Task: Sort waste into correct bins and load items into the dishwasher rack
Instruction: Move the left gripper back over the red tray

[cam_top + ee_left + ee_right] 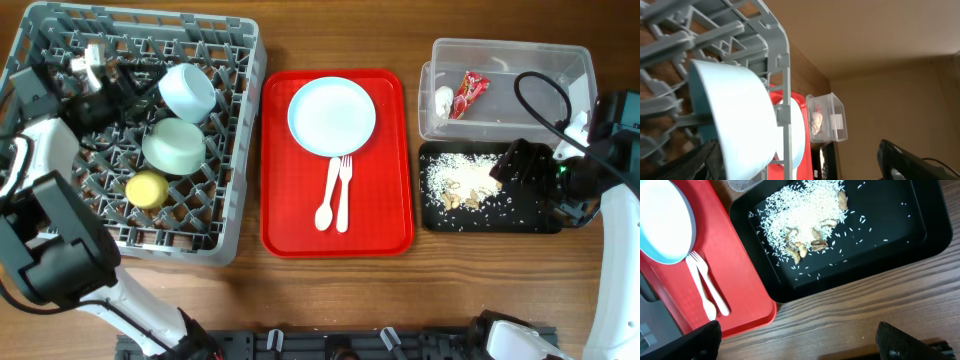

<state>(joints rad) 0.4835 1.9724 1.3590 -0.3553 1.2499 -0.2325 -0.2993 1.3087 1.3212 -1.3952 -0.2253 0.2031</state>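
Left gripper, jaws wide & empty, hangs inside dishwasher rack beside light blue bowl; right gripper, open w/ nothing held, well clear of rack. Loading step: plate, spoon, fork on red tray beside rack prob. next, plate needing a rim pinch.

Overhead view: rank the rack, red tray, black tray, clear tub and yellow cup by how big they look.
1. grey rack
2. red tray
3. clear tub and black tray: these look alike and both are partly hidden, so they are left unranked
4. yellow cup
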